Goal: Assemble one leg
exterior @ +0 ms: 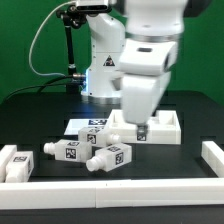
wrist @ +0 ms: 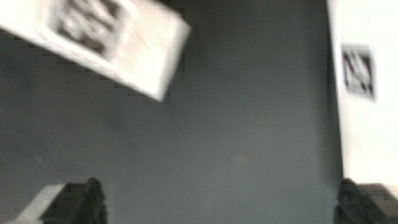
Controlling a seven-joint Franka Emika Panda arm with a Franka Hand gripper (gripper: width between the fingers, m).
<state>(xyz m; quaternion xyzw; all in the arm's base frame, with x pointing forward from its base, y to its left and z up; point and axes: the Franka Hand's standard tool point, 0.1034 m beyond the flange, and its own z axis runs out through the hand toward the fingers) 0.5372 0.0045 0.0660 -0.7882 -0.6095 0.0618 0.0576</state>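
Note:
Four white legs with black-and-white tags lie on the dark table: one at the exterior view's left [exterior: 60,154] and three grouped in the middle. My gripper [exterior: 142,126] hangs over the near edge of the large white tray-shaped part [exterior: 165,126], above and to the right of the legs; the hand hides part of it. In the blurred wrist view the gripper [wrist: 217,192] is open, with only bare dark table between the two dark fingertips [wrist: 75,203]. It holds nothing.
The marker board [exterior: 88,124] lies behind the legs. Long white L-shaped border pieces lie at the left [exterior: 14,165] and right [exterior: 212,155] edges. The wrist view shows a white tagged surface [wrist: 111,38] and a white edge [wrist: 361,70], both too blurred to identify.

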